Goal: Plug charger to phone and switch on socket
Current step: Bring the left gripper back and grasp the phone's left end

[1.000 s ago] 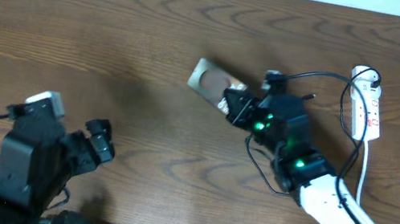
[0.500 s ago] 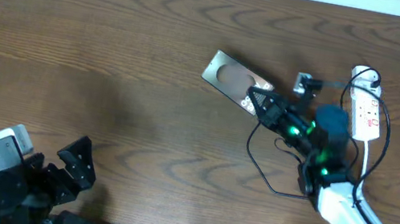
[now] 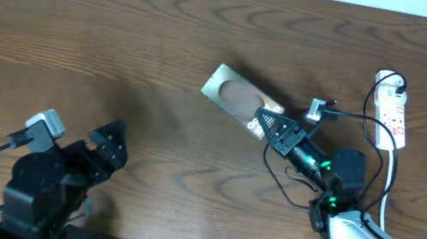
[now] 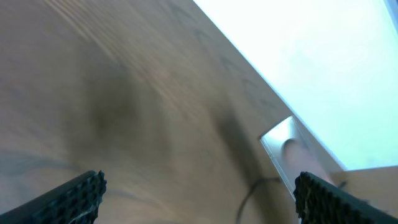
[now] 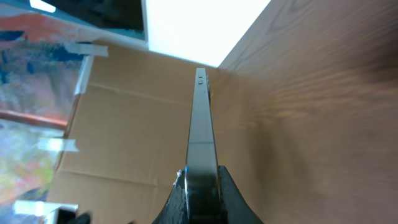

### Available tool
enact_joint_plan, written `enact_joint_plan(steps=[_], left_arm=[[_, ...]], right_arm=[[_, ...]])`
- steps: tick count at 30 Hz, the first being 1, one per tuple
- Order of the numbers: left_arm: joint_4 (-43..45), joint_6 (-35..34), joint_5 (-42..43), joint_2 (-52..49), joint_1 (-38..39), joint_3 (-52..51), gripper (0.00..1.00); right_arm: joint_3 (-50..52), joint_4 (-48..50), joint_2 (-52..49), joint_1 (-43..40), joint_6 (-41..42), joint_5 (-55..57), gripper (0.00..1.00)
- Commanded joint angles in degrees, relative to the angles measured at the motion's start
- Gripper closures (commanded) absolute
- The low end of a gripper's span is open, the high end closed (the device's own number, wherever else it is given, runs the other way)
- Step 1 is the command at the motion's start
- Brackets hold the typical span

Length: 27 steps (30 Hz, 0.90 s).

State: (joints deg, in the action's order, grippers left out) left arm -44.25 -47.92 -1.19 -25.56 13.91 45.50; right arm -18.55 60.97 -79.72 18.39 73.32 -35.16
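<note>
The right jaws pinch the phone (image 3: 233, 95) at frame centre, readying it for plugging. The left jaws gape empty, lower left. Next, the left jaws likely need to grasp the phone's other end.

From overhead we look straight down on the wooden surface (image 3: 123, 35). Our left wrist view skims low across it toward the far phone (image 4: 286, 143); our right wrist view sights closely along that phone's edge.
</note>
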Motion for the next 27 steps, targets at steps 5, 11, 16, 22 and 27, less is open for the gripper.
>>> enact_joint_plan(steps=[5, 11, 16, 22, 27], left_arm=[[13.77, -11.58, 10.12, -4.37, -0.24, -9.01, 0.02], [23.54, -20.24, 18.53, -13.73, -0.24, -10.78, 0.02], [36.02, -25.11, 27.78, -24.02, -0.24, -10.78, 0.09], [46.84, -27.85, 35.41, -36.52, -0.04, -10.78, 0.16], [52.89, -27.91, 36.83, -42.51, 1.22, -10.78, 0.26]], right_arm=[[-0.35, 4.20, -0.02, 4.57, 4.48, 3.30, 0.99], [-0.35, 4.22, -0.04, 8.35, 6.99, 7.87, 0.99], [-0.35, 4.20, -0.07, 10.60, 9.64, 11.41, 0.99], [-0.35, 4.20, -0.04, 11.13, 17.40, 14.80, 0.99], [-0.35, 3.45, -0.07, 11.34, 24.20, 15.54, 0.99]])
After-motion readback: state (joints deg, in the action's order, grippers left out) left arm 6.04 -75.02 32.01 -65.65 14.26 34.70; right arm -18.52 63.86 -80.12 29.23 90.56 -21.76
